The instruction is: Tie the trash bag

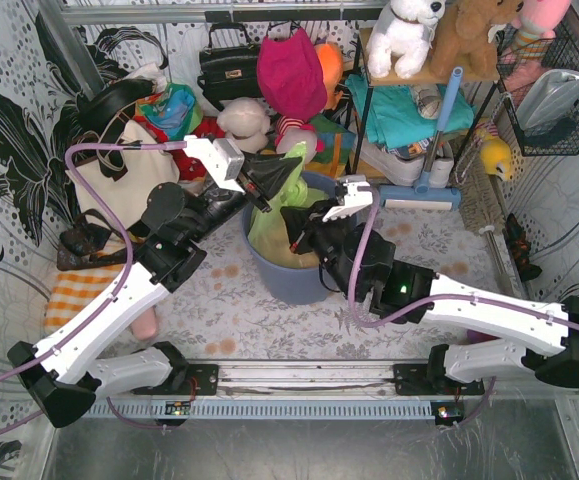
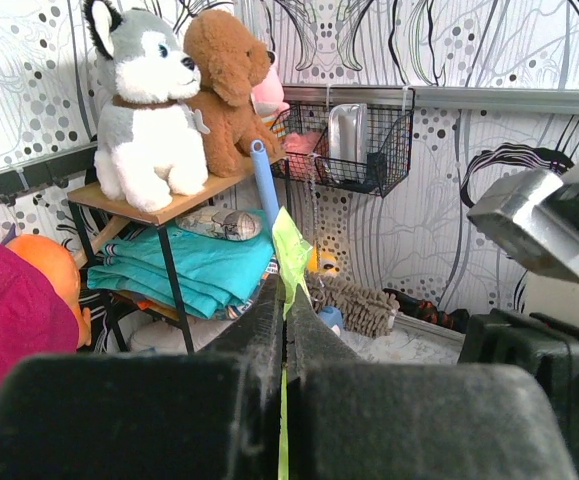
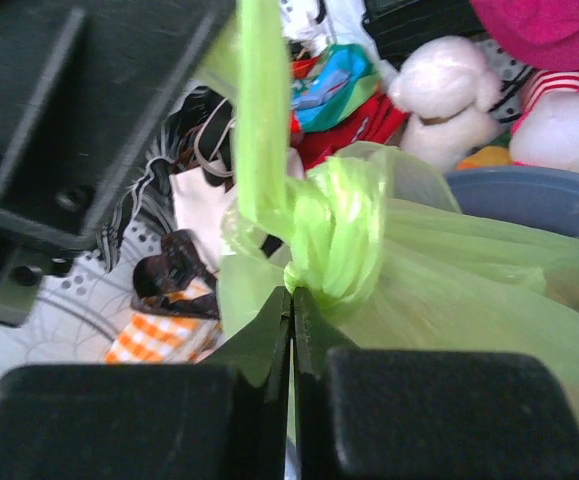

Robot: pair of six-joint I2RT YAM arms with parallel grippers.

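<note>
Left gripper (image 2: 285, 300): pressed together, pinching a thin tail (image 2: 291, 250) of the bag. The green plastic sticks out above the fingertips and runs down between them.
Right gripper (image 3: 291, 310): pressed together on bag plastic just under the knot (image 3: 339, 235). Film shows on both sides of the closed fingers (image 3: 259, 345).
Knot: a bunched, twisted lump of green plastic, sitting right in front of the right fingertips. It looks formed, but I cannot tell how tight it is.
Tail from knot: a flat strip (image 3: 264, 120) rises from the knot toward the left gripper, and looks fairly taut.
Grippers from above: left gripper (image 1: 287, 172) sits above and behind the right gripper (image 1: 291, 222). They are close together over the bin's mouth.
Bag (image 1: 269, 235): in the bin (image 1: 294, 285), its neck gathered and lifted above the rim, its body slumped against the left inner wall.
Bin: stands on the table just beyond the arms, with toys (image 1: 244, 120) and clutter behind it.
Done, as judged: neck gathered, ends crossed and one knot made.
Left, as judged: pull the two held parts apart to snug the knot, then let go. Whether a second knot is needed the views do not settle.
Stage: late, near finishing.
</note>
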